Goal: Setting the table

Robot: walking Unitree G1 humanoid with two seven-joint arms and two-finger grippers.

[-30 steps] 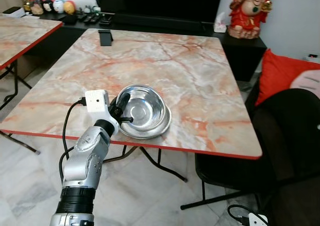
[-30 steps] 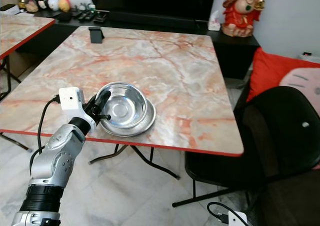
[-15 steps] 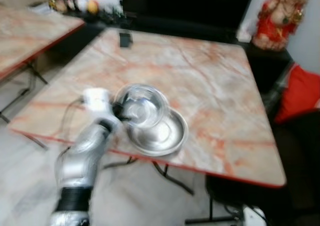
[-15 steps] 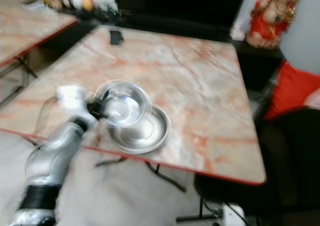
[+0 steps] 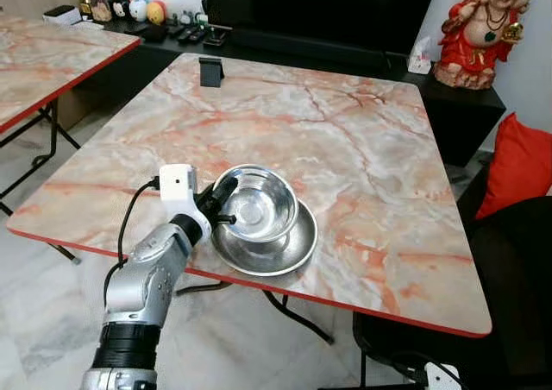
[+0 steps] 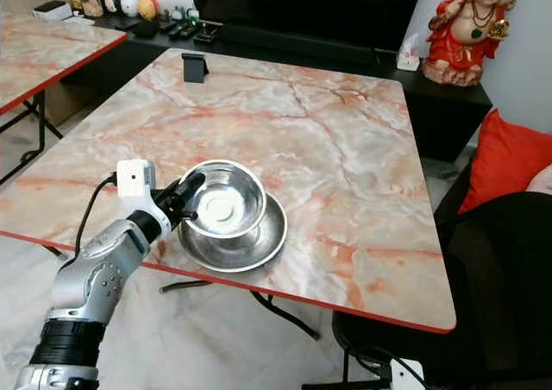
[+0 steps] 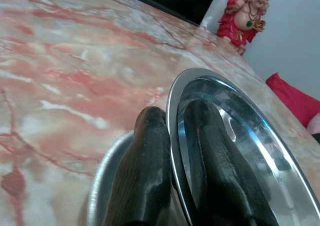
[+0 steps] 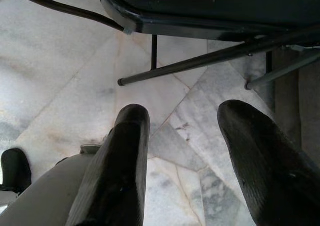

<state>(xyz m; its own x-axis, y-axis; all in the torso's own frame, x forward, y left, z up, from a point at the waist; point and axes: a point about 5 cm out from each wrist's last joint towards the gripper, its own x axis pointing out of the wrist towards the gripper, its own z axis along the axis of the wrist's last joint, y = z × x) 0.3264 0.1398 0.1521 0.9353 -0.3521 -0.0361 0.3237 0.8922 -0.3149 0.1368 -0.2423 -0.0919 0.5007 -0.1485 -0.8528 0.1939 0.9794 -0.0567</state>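
While the left gripper [image 5: 217,210] pinches the near-left rim of the steel bowl [image 5: 257,202], one black finger [image 7: 145,171] sits outside the wall and the other inside — clamped on the rim, as the left wrist view shows. Bowl hangs tilted, its gripped edge raised, its far-right side low over the steel plate [image 5: 289,250] just beneath it; whether it touches the plate, I cannot tell.

Plate lies flat on the marble table [image 5: 362,157], near the table's front edge, directly under and slightly beyond the fingertips. Key relation: bowl extends away from the gripper toward the right and forward, and the placing move lowers it onto the plate. Left arm is the nearer one. Right gripper [image 8: 185,151] hangs idle with fingers spread, over the floor beside a black chair [image 8: 210,11].

Farther off: a small dark stand [image 5: 210,71] at the table's far edge, then a red figurine [image 5: 485,23] beyond the far-right corner.

Judgement — bowl is being lowered onto the plate; setting is at an early stage.
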